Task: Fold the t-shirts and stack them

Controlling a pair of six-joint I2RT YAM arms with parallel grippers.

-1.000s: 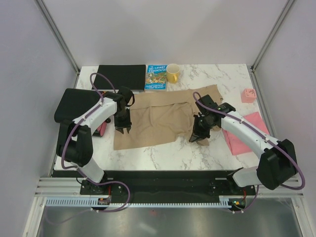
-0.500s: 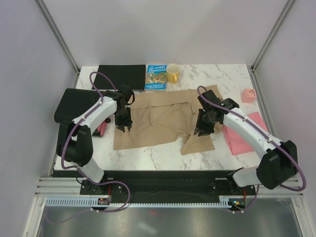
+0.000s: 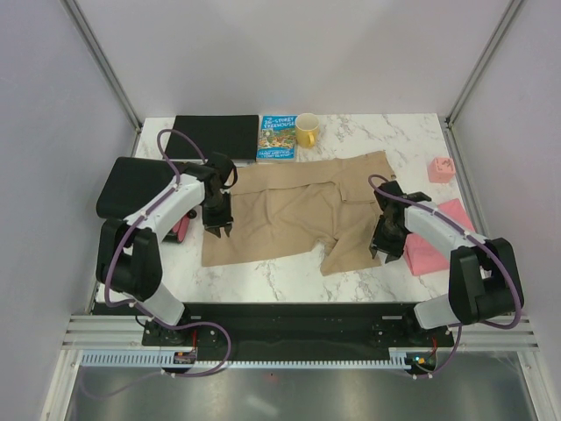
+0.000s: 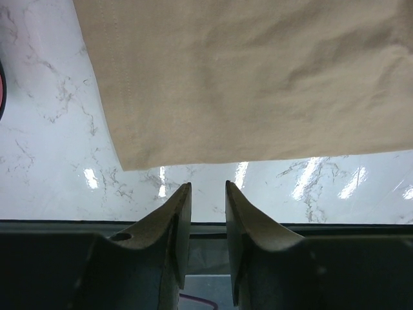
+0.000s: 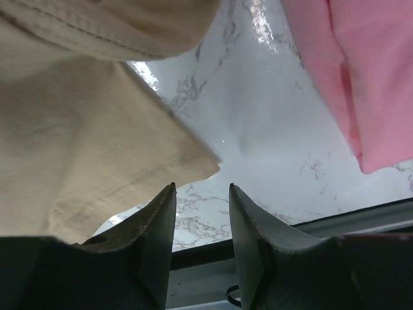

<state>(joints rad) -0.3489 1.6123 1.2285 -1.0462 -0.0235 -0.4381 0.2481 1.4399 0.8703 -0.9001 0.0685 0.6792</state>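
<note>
Shirt [image 3: 280, 215] tan, creased cloth; tabletop [image 3: 263, 281] glossy marble.

Tan t-shirt [image 3: 280, 215]; pink t-shirt [image 3: 458, 216]; white grey-veined marble table [image 3: 377, 140]; yellow mug [image 3: 307, 131]; blue book [image 3: 278, 138].

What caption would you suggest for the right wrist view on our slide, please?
Open right pincer over bare marble table, between the tan t-shirt and the pink t-shirt.

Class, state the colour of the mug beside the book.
Yellow mug, clearest in the top external view.
</note>
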